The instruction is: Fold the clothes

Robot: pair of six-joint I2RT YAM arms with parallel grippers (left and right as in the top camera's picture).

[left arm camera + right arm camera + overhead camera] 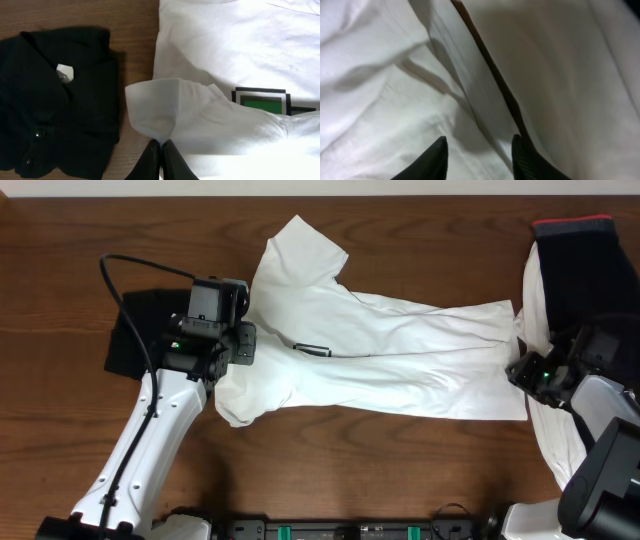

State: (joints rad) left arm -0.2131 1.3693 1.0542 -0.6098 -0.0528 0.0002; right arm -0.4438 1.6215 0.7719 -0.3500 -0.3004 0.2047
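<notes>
Left tool (161, 146) clamped on white T-shirt (390, 355) sleeve, black button shirt (55, 110) folded at nine o'clock, right tool (480, 150) partly open over hem at three o'clock

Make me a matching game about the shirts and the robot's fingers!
Things:
1 white shirt
2 black shirt
3 left fingers
4 right fingers

States:
A folded up small
B apart, holding nothing
C laid out long
D closed on the white shirt

Pairs: 1-C, 2-A, 3-D, 4-B
</notes>
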